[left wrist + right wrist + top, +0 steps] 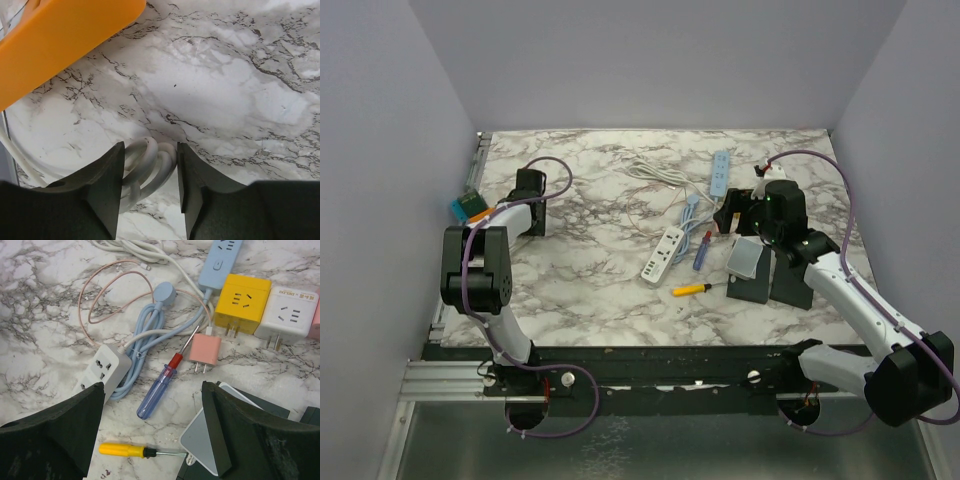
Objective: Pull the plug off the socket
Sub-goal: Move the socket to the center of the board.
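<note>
Where the marble tabletop meets the left wall, the left arm reaches to the far left edge. The right arm stretches over a cluster of electrical clutter on the right half.

The left hand is low over the tabletop with its fingers either side of a coiled white cord. The loops fill the gap and touch both fingers, so the hand is pinching the coil. An orange block lies just beyond it, up and to the left. Whether a plug sits in that block cannot be told from these views.

The right hand hangs above the clutter with its fingers spread wide, holding nothing.

Below it a white power strip lies at an angle, well apart from a blue power strip farther back. A yellow cube adapter and a white cube adapter sit side by side with their prongs bare. A pale blue cable bundle rests beside the white strip.

A blue-handled screwdriver lies between the strip and a pink plug, whose prongs are also free. A yellow-handled screwdriver lies nearest.
</note>
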